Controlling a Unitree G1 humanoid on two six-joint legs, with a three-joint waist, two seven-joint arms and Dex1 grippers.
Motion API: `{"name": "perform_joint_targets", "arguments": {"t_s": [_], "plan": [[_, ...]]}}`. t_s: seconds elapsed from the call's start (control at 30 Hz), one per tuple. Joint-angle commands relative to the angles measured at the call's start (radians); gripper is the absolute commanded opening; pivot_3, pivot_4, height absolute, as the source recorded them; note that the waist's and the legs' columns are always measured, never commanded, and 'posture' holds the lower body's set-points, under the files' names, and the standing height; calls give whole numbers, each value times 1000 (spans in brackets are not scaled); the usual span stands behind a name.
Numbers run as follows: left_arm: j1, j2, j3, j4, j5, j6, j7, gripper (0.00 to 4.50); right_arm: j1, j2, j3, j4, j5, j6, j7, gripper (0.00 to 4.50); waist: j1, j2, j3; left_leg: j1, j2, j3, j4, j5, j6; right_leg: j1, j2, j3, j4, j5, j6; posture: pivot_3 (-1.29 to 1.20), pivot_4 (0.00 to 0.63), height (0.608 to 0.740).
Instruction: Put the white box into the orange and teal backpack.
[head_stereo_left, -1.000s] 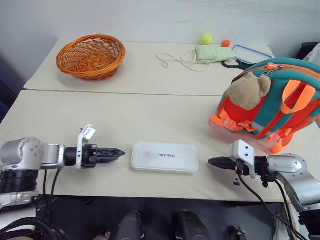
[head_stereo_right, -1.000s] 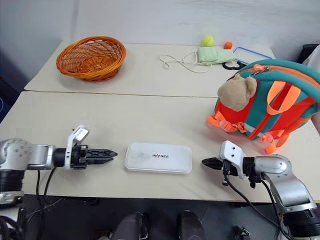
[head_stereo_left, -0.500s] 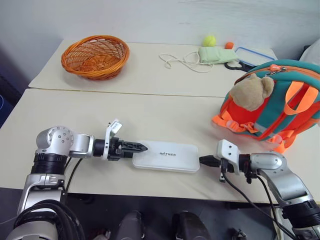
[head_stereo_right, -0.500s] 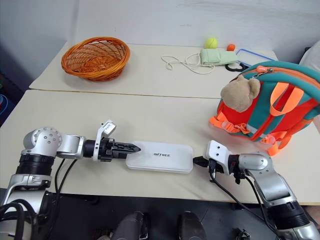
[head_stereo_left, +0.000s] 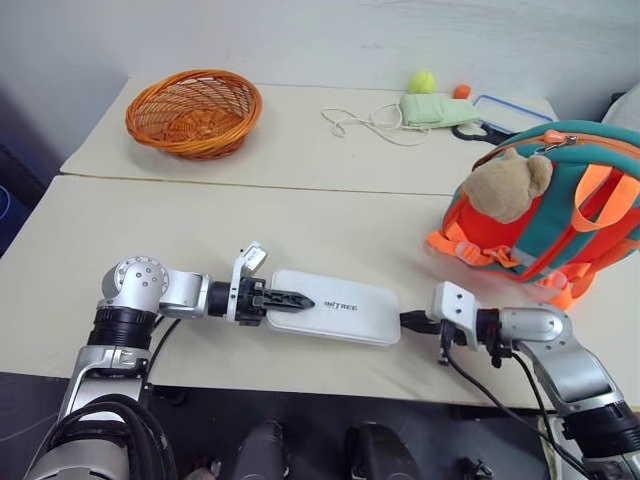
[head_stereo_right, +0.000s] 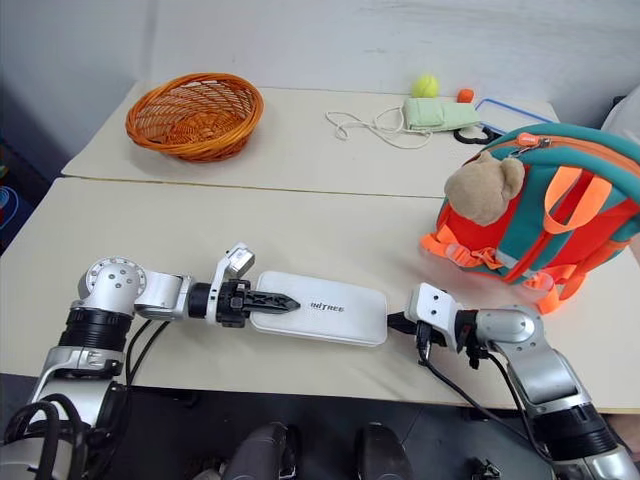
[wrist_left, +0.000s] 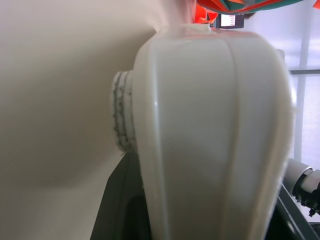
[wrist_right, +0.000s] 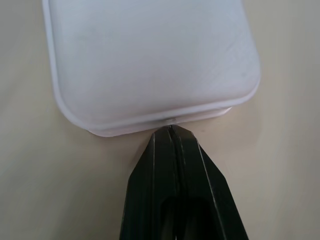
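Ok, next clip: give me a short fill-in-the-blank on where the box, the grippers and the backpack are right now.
1. The white box lies flat on the ____, not in the orange and teal backpack.
2. The left gripper has one finger over the box's ____ face.
3. The right gripper, fingers pressed together, touches the box's end with its ____.
4. On the backpack's front sits a plush ____.

Missing words: table; top; tip; bear
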Motion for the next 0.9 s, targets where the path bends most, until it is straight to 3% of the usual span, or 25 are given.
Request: {"name": "perform_joint_targets", "arguments": {"t_s": [0.03, 0.17, 0.27, 0.37, 0.47, 0.67, 0.8, 0.9], "plan": [[50, -26, 109, -137, -59, -10, 4, 1260, 67, 2, -120, -81, 130, 14, 2, 377, 1, 0, 0, -1, 0, 0, 0, 0, 0, 0, 0, 0, 0, 0, 0, 0, 150, 740], [195, -36, 261, -382, -53, -228, -106, 1260, 224, 19, -352, -139, 254, 70, -84, 1502, 0, 0, 0, -3, 0, -1, 0, 0, 0, -2, 0, 0, -1, 0, 0, 0, 150, 740], [329, 43, 274, -550, 37, -402, -294, 1260, 355, 46, -519, -157, 285, 47, -137, 2550, -3, 0, 0, -2, 1, 0, -1, 0, -1, -1, 1, 0, -2, 0, 0, 0, 150, 740], [455, 103, 325, -619, 115, -575, -435, 1260, 461, 95, -708, -110, 279, -31, -208, 3532, -1, 2, 0, 1, 1, 1, -3, 0, -1, 1, 2, 0, -4, 0, 0, 0, 150, 740], [505, 122, 348, -616, 160, -669, -482, 1260, 439, 105, -789, -50, 265, -94, -270, 4488, -2, 3, 1, 1, 1, 2, -4, -1, -1, 2, 2, 1, -6, 0, 0, 0, 150, 740], [535, 118, 346, -603, 206, -782, -544, 1260, 213, 9, -747, 54, 367, -21, -219, 4488, -23, 5, 1, 2, 1, 2, -4, -1, 0, 3, 1, 2, -5, 0, 0, 0, 150, 740], [545, 124, 312, -616, 177, -744, -550, 1260, 70, -15, -608, 15, 440, 119, -171, 4488, -27, 5, 2, 2, 3, 2, -5, -1, 0, 2, 3, 2, -5, 0, -1, 0, 150, 740], [543, 120, 313, -619, 176, -752, -546, 1260, -48, -8, -525, 79, 426, 140, -155, 3877, -26, 5, 2, 0, 3, 2, -5, -1, 0, 0, 2, 2, -4, 0, 0, 0, 150, 740]]}}
